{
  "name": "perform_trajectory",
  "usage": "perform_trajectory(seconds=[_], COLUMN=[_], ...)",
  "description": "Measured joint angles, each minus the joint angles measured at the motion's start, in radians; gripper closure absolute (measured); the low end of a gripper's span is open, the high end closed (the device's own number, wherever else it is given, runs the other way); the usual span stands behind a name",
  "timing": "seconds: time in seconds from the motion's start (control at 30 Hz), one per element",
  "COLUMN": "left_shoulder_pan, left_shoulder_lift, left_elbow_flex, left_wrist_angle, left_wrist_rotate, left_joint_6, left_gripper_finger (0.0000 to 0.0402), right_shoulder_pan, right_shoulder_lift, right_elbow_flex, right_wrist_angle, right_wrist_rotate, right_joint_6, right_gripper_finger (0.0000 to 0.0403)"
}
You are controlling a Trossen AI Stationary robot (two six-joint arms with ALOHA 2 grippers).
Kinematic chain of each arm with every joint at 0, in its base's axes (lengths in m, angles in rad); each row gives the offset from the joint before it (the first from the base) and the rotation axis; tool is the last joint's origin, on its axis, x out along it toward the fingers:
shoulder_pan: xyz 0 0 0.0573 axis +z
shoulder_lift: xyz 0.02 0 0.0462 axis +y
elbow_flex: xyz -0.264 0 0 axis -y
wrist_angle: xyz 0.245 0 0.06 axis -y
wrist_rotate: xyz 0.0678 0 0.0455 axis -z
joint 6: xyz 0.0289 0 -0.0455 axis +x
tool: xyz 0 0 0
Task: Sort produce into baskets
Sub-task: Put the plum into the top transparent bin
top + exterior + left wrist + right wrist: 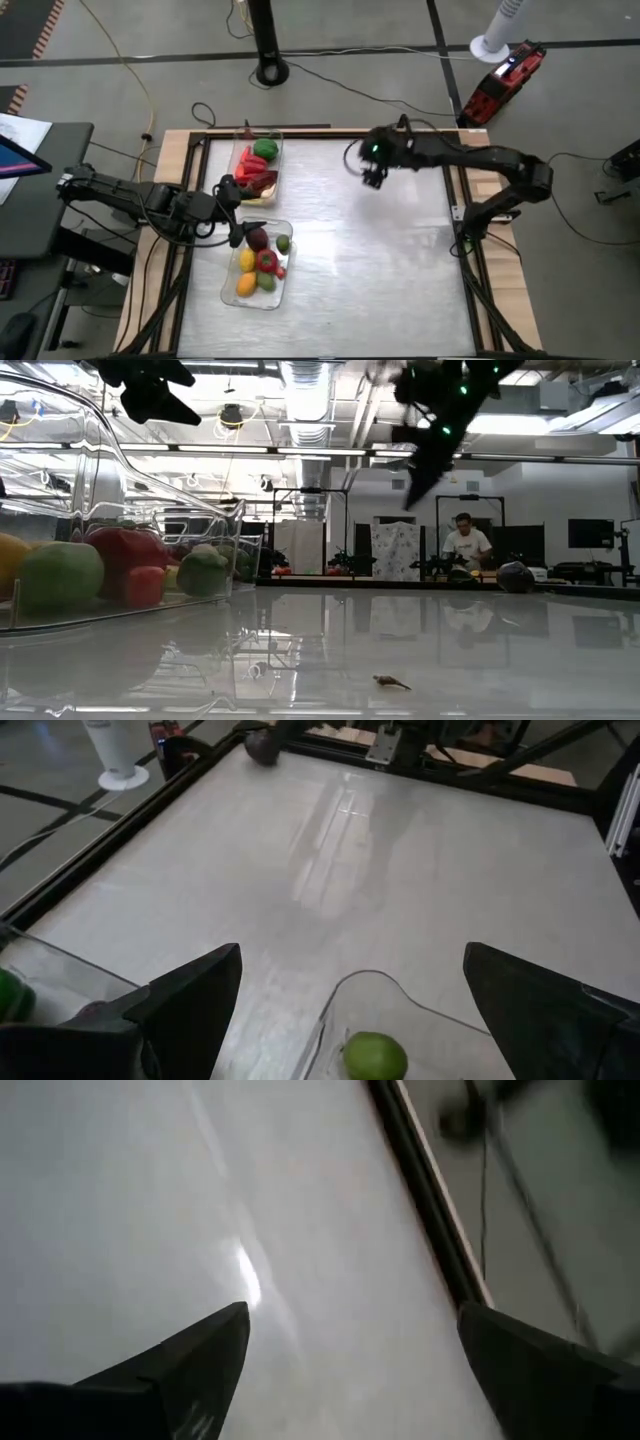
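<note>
Two clear trays stand at the table's left. The far tray (258, 170) holds green and red produce. The near tray (260, 262) holds dark purple, yellow, red, green and orange pieces. My left gripper (238, 212) hangs open and empty above the gap between the trays. Its wrist view (350, 970) shows the near tray's rim (372, 988) and a green fruit (375, 1055) just below. My right gripper (372, 175) is open and empty above the bare far middle of the table, as its wrist view (350, 1320) shows. A dark round piece (262, 745) lies near the table's far right corner.
The table has a black frame (460, 200) round a shiny white top. A small brown scrap (390, 682) lies on it near the front. The middle of the top (380, 260) holds nothing else. A person (465, 545) sits in the room behind.
</note>
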State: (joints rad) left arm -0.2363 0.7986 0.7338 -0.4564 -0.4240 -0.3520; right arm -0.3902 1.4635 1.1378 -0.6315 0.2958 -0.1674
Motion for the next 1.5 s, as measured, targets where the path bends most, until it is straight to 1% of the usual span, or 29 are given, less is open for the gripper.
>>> perform_trajectory(seconds=[0.1, 0.27, 0.37, 0.53, 0.7, 0.8, 1.03, 1.13, 1.33, 1.5], left_shoulder_pan=[0.000, 0.000, 0.000, 0.000, 0.000, 0.000, 0.000, 0.000, 0.000, 0.000], left_shoulder_lift=[0.000, 0.000, 0.000, 0.000, 0.000, 0.000, 0.000, 0.000, 0.000, 0.000], left_elbow_flex=[0.000, 0.000, 0.000, 0.000, 0.001, 0.001, 0.001, 0.001, 0.001, 0.001], left_wrist_angle=[0.001, 0.002, -0.001, -0.001, -0.002, -0.003, -0.009, -0.009, -0.009, -0.009], left_wrist_rotate=[0.000, -0.004, -0.004, -0.003, -0.002, -0.001, 0.009, 0.018, 0.019, 0.020], left_joint_6=[0.001, 0.003, 0.003, 0.004, 0.004, 0.004, 0.000, 0.003, -0.007, -0.008], left_gripper_finger=[0.0033, 0.0033, 0.0033, 0.0033, 0.0033, 0.0033, 0.0033, 0.0033, 0.0033, 0.0033], right_shoulder_pan=[-0.134, -0.321, -0.397, -0.480, -0.532, -0.543, -0.548, -0.555, -0.555, -0.540], right_shoulder_lift=[0.011, 0.072, 0.133, 0.223, 0.279, 0.291, 0.322, 0.345, 0.388, 0.402], right_elbow_flex=[-0.002, -0.002, -0.003, -0.002, 0.016, 0.021, 0.021, 0.026, 0.049, 0.050], right_wrist_angle=[-0.120, -0.227, -0.283, -0.334, -0.364, -0.361, -0.366, -0.395, -0.428, -0.487], right_wrist_rotate=[0.009, 0.033, 0.058, 0.132, 0.189, 0.196, 0.131, 0.098, 0.119, 0.128], right_joint_6=[0.035, 0.056, 0.073, 0.112, 0.143, 0.144, 0.170, 0.180, 0.210, 0.223], right_gripper_finger=[0.0019, 0.0019, 0.0019, 0.0019, 0.0019, 0.0019, 0.0019, 0.0019, 0.0026, 0.0043])
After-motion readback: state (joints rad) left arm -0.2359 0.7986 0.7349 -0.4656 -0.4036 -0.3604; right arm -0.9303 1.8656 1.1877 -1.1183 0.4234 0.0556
